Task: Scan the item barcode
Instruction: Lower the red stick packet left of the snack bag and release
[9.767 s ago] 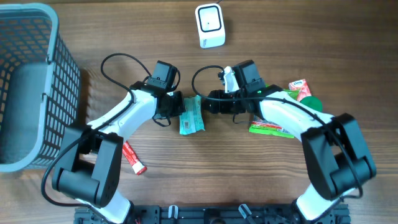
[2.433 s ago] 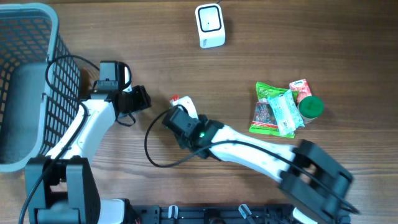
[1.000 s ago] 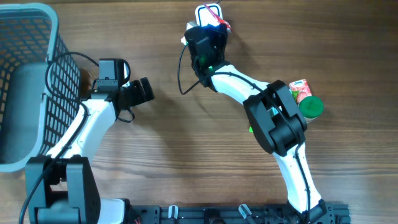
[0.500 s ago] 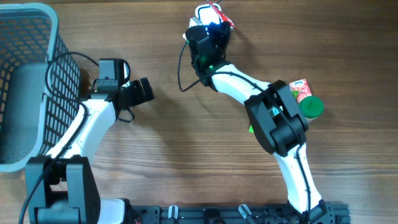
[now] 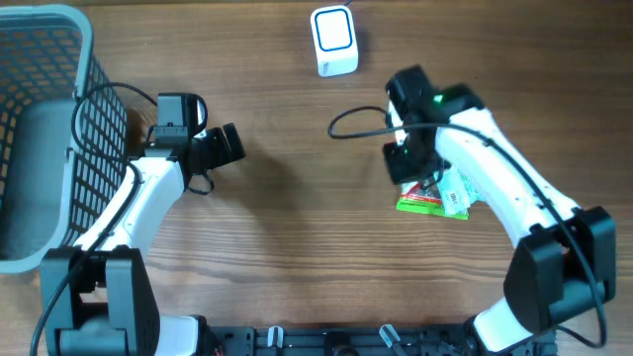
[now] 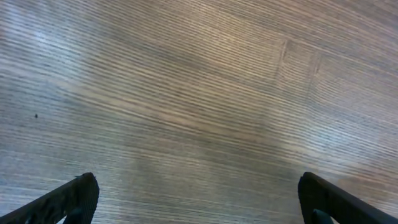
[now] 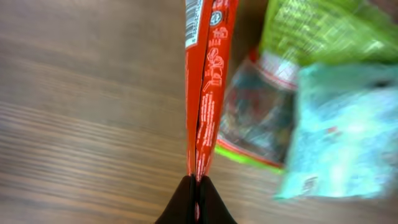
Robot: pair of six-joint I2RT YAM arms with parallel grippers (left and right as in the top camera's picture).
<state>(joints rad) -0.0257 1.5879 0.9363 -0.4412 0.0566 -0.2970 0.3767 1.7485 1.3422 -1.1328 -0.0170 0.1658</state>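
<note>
Pinching the red tube point(image 7: 207, 68) by its flat end, the right gripper point(image 7: 194, 183) hangs above the snack packets point(image 7: 298, 93), right of centre in the overhead view, well apart from the scanner point(image 5: 333, 40) (upper centre). The left gripper point(image 5: 226, 145) is spread wide over the table point(image 6: 186, 93).

The red packet point(image 7: 208, 74) runs off the top edge; the green packet point(image 7: 311, 31) is blurred.

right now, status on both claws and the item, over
Left claw open, empty, over the table. Right claw shut on red packet, beside the green packet pile. Scanner apart, at the far side.
</note>
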